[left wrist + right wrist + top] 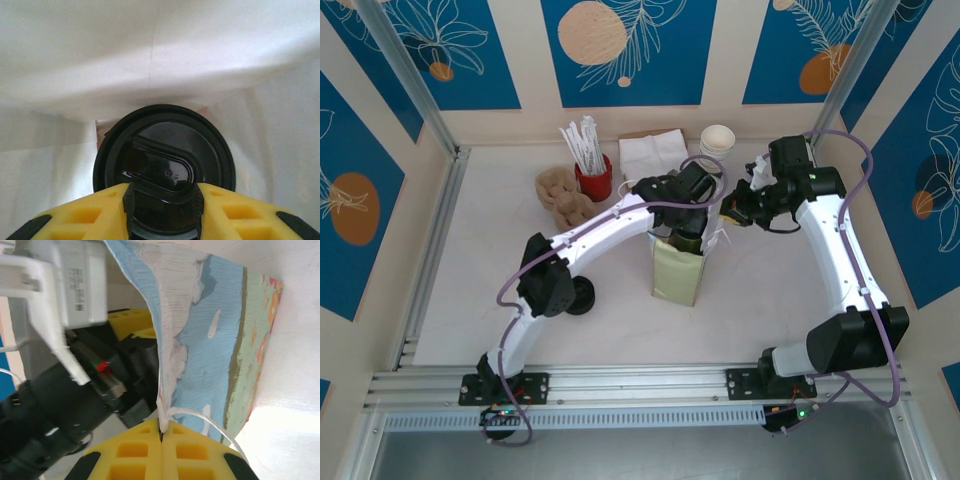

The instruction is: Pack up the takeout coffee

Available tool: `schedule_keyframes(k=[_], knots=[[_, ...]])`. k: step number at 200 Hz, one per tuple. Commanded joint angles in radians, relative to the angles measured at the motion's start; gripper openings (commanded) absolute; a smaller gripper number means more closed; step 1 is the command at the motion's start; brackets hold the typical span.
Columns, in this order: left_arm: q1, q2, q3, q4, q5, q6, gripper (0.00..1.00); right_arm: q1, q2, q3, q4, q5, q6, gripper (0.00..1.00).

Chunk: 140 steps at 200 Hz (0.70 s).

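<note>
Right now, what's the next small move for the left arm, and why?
Probably open the left gripper wider: it is just above the takeout coffee's lid, the white walls of the paper bag surround it, and the right gripper pinches the rim open.

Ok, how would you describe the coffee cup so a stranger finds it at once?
In the middle of the table stands a tall paper bag. The coffee cup is in its open top, just below the jaws of the left arm. Unlike the white cups at the back, it has a black lid.
</note>
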Motion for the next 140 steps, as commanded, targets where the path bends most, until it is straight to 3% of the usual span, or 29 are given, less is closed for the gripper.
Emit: schedule_keyframes(k=[1,63,140], knots=[[0.013,0.011,0.083,-0.077,0.008,-0.005,0.38,0.003,0.023,0.043,-0.070,0.016,-0.064,0.00],[0.036,-0.022,0.149,-0.110,0.073,-0.021,0.38,0.002,0.067,0.113,-0.088,0.019,-0.084,0.00],[0.069,-0.163,0.143,-0.036,0.326,0.030,0.38,0.002,0.072,0.120,-0.057,-0.028,-0.037,0.00]])
